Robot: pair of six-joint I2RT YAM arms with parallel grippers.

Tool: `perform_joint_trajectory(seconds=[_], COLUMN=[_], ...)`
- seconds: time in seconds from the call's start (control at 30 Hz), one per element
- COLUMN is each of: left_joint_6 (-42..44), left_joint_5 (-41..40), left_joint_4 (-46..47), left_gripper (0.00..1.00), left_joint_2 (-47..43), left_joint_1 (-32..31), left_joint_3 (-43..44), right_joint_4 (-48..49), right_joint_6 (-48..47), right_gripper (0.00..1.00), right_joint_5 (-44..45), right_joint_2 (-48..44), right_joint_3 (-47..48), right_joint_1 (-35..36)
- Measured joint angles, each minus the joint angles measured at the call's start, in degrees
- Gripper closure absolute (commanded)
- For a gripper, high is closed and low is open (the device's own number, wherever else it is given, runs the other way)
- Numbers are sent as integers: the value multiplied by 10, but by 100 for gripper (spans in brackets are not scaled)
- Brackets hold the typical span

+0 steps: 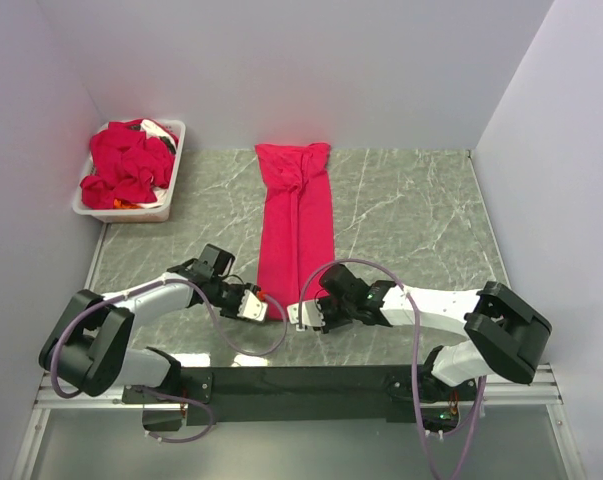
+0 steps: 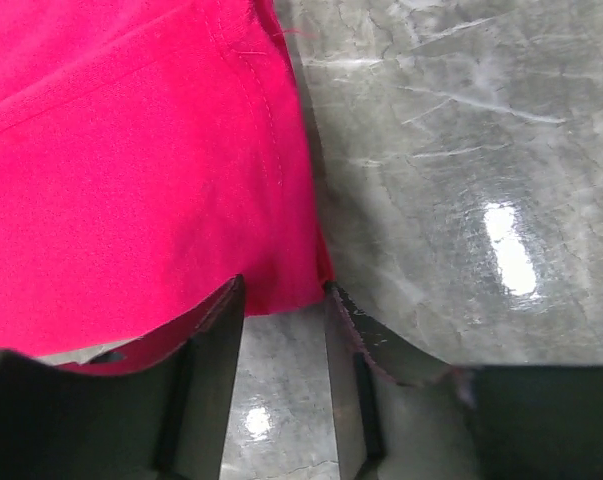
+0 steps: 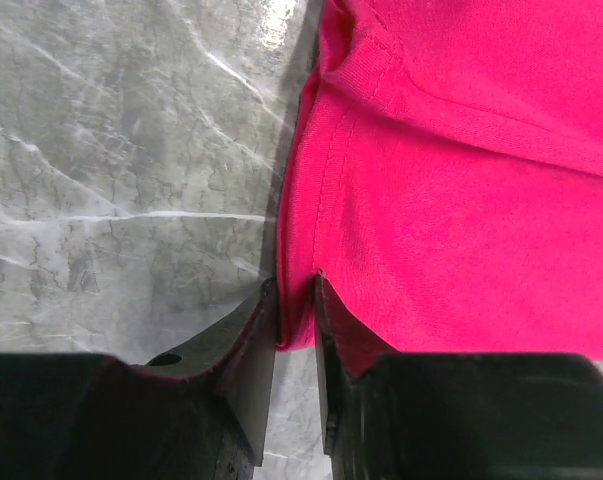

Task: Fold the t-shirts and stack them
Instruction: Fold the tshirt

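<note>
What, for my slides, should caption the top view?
Left gripper and right gripper at the near hem of a folded red t-shirt; more shirts in a white bin.

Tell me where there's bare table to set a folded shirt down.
Bare table right of the t-shirt, up to the wall; less between it and the bin. Crowded at its near hem, around the left gripper and right gripper.

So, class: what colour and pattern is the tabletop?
The tabletop is grey with pale marble-like veins, clearest in the right wrist view.
</note>
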Motion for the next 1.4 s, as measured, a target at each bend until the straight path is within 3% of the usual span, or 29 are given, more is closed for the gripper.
perform_joint_trajectory(seconds=[0.13,0.4,0.53,0.63,0.83,1.13,1.4], left_joint_6=[0,16,25,30,29,-8,-36], left_joint_5=[-6,-32,-42,-43,-40,3,19], left_joint_4=[3,-4,-7,-15,-52,-145,-152], left_gripper=[59,65,89,99,99,99,99], left_joint_2=[-3,-18,-21,-23,-56,-187,-128], left_joint_1=[-4,-36,-50,-53,-63,-89,-15], left_joint_3=[1,-5,-8,-8,-11,-17,45], right_joint_4=[1,0,0,-11,-50,-115,-122], right_joint_6=[2,12,17,25,57,106,79], right_gripper=[76,100,100,100,100,100,100], right_joint_5=[2,8,9,7,5,-6,1], right_joint_2=[1,1,0,-5,-41,-95,-95], right_joint_3=[0,0,0,0,0,2,28], right_joint_1=[1,2,2,3,36,72,11])
